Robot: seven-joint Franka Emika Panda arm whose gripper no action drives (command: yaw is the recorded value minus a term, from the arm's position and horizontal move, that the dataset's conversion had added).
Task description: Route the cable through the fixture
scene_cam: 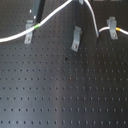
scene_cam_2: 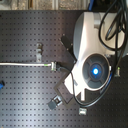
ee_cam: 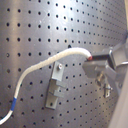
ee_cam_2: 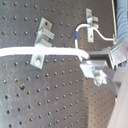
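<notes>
The gripper (ee_cam: pixel 100 65) is clamped on the cable (ee_cam: pixel 47 64), its metal fingers (ee_cam_2: pixel 98 59) pinching the cord at a small red band where the cord meets them. From that grip the cable leaves sideways, away from the fingers, in a shallow arch across the black pegboard (scene_cam: pixel 65 90).

In the second wrist view the cable (ee_cam_2: pixel 45 51) runs nearly straight along the board and passes across one metal clip (ee_cam_2: pixel 41 46). A second clip (ee_cam_2: pixel 90 25) stands farther off with a thin white run of cord at it (blue mark just beside).

In the first wrist view a clip (ee_cam: pixel 56 87) sits just under the arch; whether the cord touches it cannot be told.

In the second exterior view the cable (scene_cam_2: pixel 22 64) lies flat, long axis toward the second exterior view's left edge, ending under the arm (scene_cam_2: pixel 92 55).

In the first exterior view the cord (scene_cam: pixel 55 15) slants across the top, a green band (scene_cam: pixel 36 25) on it, past three clips (scene_cam: pixel 76 40).
</notes>
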